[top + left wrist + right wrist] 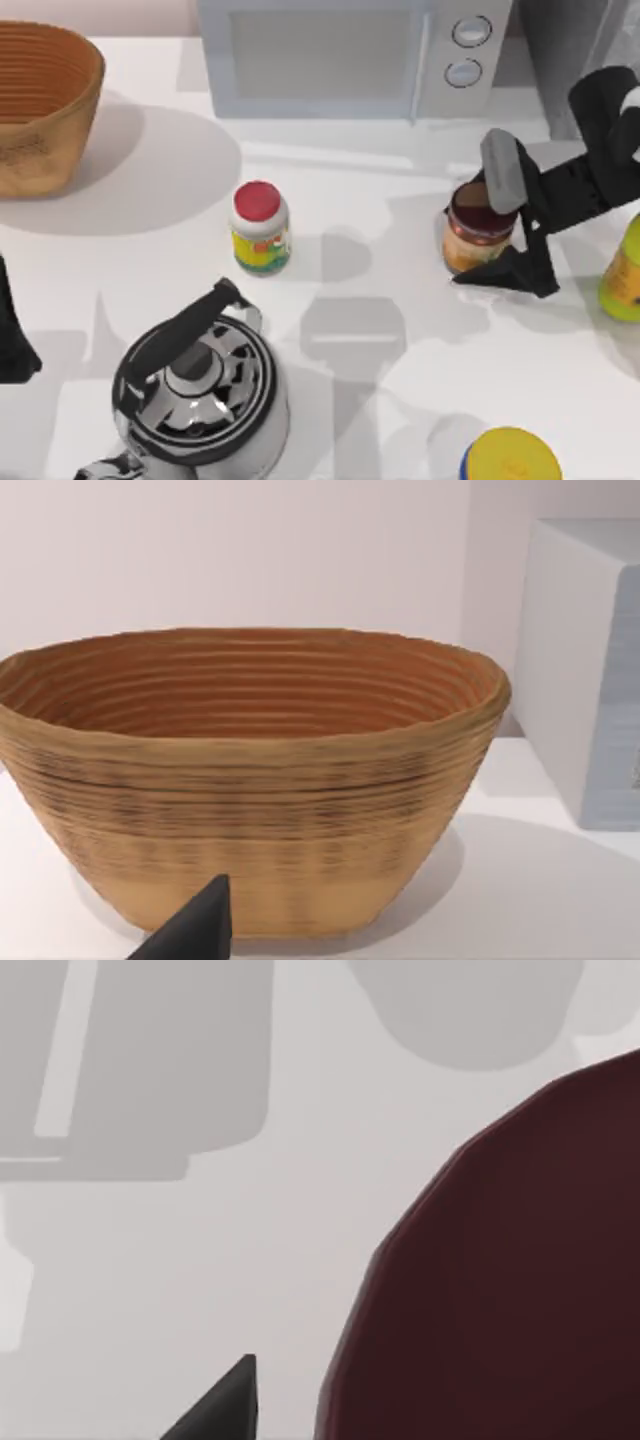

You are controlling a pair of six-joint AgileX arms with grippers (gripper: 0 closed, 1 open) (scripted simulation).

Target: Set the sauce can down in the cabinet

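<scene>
The right hand point(507, 228) straddles the small maroon-topped, orange-labelled sauce can point(476, 236), fingers spread, not yet gripping. Close squarely on its sides before lifting toward the dark grey cabinet point(575, 60).

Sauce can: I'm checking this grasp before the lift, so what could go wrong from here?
The right gripper straddles the sauce can without visibly clamping it, so a lift might slip or tip it. The yellow-green jar stands close by the arm and could get knocked on the way to the cabinet.
</scene>
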